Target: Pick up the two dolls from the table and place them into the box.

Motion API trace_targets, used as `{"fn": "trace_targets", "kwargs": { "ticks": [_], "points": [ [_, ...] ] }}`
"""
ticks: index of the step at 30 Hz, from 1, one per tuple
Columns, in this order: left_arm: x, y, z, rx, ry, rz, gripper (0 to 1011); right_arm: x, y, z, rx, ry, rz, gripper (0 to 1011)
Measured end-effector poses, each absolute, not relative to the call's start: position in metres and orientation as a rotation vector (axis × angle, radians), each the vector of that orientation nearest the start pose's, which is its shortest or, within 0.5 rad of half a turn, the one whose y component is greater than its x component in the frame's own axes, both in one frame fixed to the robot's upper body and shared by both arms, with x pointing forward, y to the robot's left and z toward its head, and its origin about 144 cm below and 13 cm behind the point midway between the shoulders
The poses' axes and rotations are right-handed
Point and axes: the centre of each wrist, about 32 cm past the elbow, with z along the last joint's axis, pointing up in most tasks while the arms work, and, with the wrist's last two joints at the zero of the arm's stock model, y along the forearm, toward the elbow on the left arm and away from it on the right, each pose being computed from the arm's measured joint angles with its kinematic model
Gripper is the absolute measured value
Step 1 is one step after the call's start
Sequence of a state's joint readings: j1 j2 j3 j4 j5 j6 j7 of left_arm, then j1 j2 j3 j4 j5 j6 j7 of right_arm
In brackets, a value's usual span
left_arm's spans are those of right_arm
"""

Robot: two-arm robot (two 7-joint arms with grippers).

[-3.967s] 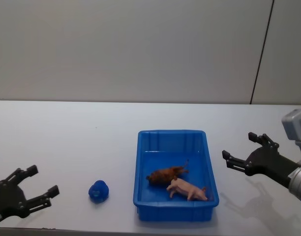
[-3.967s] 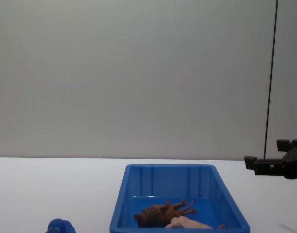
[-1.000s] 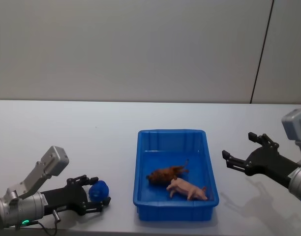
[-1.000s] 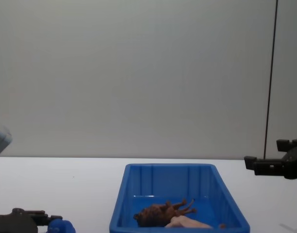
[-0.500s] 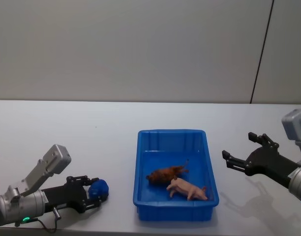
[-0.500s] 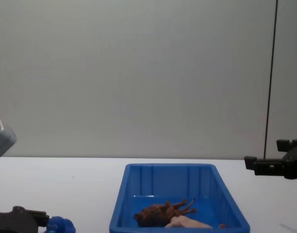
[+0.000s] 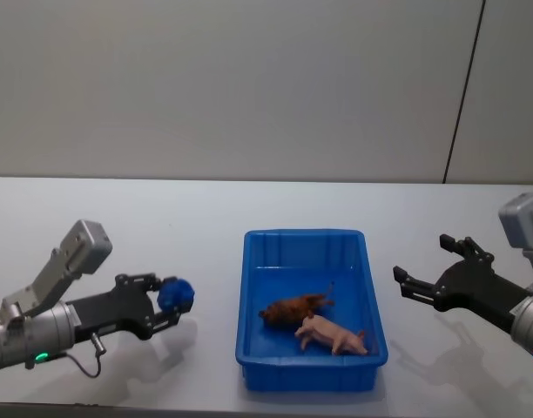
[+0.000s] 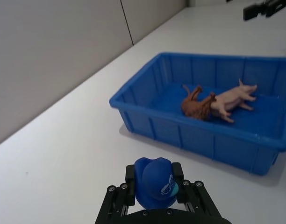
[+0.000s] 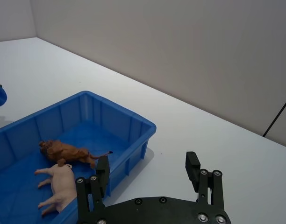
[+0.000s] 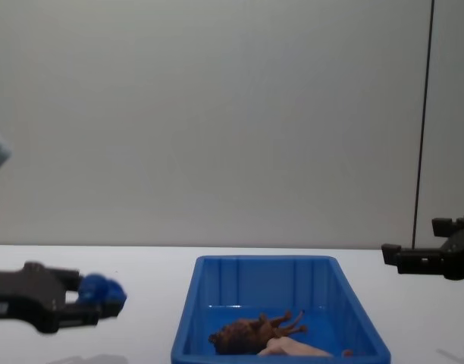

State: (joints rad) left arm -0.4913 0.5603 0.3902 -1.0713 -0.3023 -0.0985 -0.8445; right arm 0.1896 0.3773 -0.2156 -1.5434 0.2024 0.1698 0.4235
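Observation:
Two dolls lie inside the blue box: the brown lion on its side, with the pale pink figure beside it toward the box's near right corner. My left gripper hangs above the table left of the box, shut on a small round blue toy. The left wrist view has that toy between the fingers, with the box, lion and pink figure beyond. My right gripper hovers open and empty to the right of the box.
Bare white table surrounds the box, with a plain wall behind. From the chest, the box sits centre, the left gripper with the blue toy to its left, and the right gripper at the right edge.
My left arm came in from the lower left, shut on the blue toy and raised it off the table, slightly toward the box. The right arm and the dolls in the box have not moved.

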Motion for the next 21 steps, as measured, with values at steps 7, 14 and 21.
{"fn": "trace_targets", "kwargs": {
  "ticks": [7,14,21],
  "points": [
    [0.575,0.366,1.196,0.304,-0.139,0.622,419,0.505,-0.276,1.194,-0.222,-0.059,-0.978,1001],
    [0.581,0.349,1.203,0.253,-0.151,0.578,367,0.505,-0.276,1.194,-0.222,-0.059,-0.978,1001],
    [0.589,0.334,1.203,0.214,-0.155,0.537,329,0.505,-0.276,1.194,-0.222,-0.059,-0.978,1001]
  ]
}}
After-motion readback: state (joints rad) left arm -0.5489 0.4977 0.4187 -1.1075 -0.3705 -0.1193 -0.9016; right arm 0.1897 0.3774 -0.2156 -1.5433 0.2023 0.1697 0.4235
